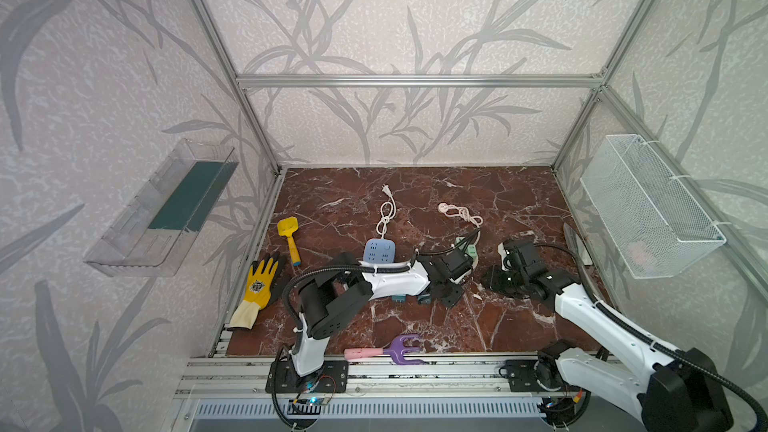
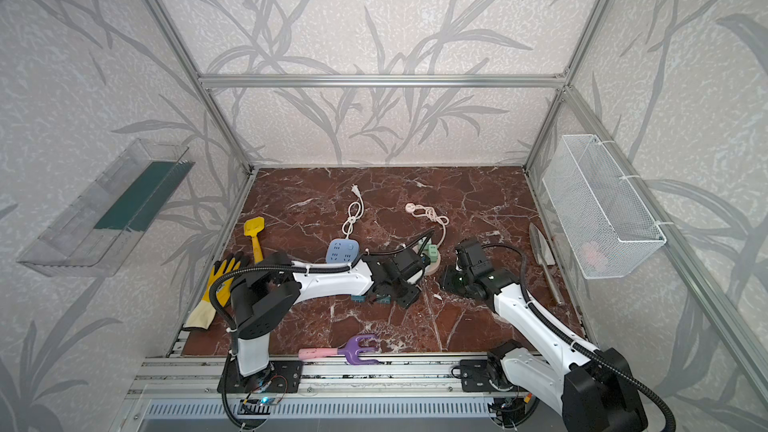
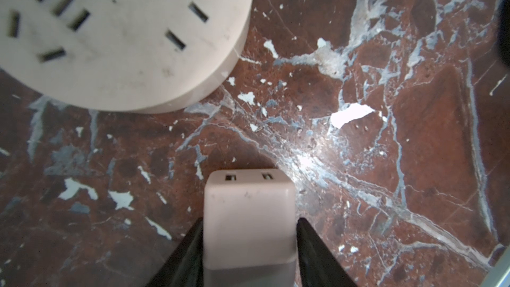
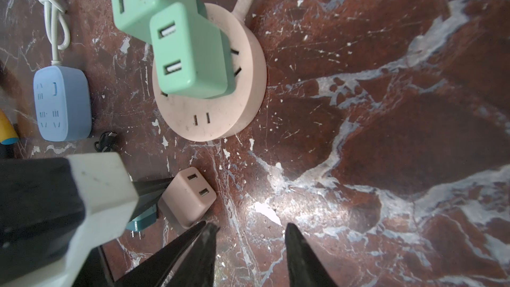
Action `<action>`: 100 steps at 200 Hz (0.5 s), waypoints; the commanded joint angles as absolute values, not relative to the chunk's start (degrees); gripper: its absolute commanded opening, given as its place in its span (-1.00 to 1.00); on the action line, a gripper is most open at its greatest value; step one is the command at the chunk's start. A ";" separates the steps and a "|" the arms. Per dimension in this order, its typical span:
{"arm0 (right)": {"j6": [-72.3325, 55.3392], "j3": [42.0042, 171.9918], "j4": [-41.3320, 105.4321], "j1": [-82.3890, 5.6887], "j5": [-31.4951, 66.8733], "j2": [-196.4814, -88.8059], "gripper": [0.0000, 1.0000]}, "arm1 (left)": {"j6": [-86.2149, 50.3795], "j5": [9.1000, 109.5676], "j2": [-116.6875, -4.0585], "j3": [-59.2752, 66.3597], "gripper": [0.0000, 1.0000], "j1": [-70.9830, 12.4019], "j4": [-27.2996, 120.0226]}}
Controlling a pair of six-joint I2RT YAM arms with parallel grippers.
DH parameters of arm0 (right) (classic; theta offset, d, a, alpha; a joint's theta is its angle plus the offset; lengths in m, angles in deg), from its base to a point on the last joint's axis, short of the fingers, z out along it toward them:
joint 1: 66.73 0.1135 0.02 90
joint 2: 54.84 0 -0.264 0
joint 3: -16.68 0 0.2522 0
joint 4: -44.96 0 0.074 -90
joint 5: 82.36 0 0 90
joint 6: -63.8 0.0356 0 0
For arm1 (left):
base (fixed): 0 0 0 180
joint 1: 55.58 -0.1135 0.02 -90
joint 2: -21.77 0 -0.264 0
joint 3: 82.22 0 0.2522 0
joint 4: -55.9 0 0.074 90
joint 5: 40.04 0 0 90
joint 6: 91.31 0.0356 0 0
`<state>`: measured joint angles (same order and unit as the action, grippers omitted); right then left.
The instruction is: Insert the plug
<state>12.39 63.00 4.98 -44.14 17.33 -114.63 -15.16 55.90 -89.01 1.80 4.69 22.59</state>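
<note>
Near the middle of the table (image 1: 519, 322), our left gripper (image 3: 249, 220) was closing on the pink plug (image 3: 248, 197) near the round socket (image 3: 124, 37). The right gripper (image 4: 248, 226) stood spread, empty. We judged: prongs unseen, green chargers (image 4: 190, 51) crowding slots, so a skewed push could shove the socket.

Adapters (image 4: 190, 51) on socket (image 4: 215, 122), plug (image 4: 187, 200) nearby — apart
</note>
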 commanded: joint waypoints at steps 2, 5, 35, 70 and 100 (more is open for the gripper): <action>12.76 62.44 5.74 -44.41 18.40 -114.03 -0.16 | -14.32 56.23 -89.77 3.26 -0.02 4.89 20.98; 12.72 62.44 5.73 -44.41 18.54 -114.05 -0.16 | -14.36 56.28 -89.84 3.26 -0.03 4.97 20.89; 12.62 62.36 5.97 -44.50 19.28 -113.91 -0.17 | -14.41 56.12 -89.72 3.18 -0.19 4.92 20.78; 12.31 62.48 5.66 -44.50 21.67 -113.75 -0.20 | -14.37 55.41 -89.28 3.27 -1.00 4.93 20.00; 12.47 62.73 2.26 -44.50 27.71 -110.87 -0.25 | -13.94 54.56 -85.51 1.58 -1.00 4.92 19.65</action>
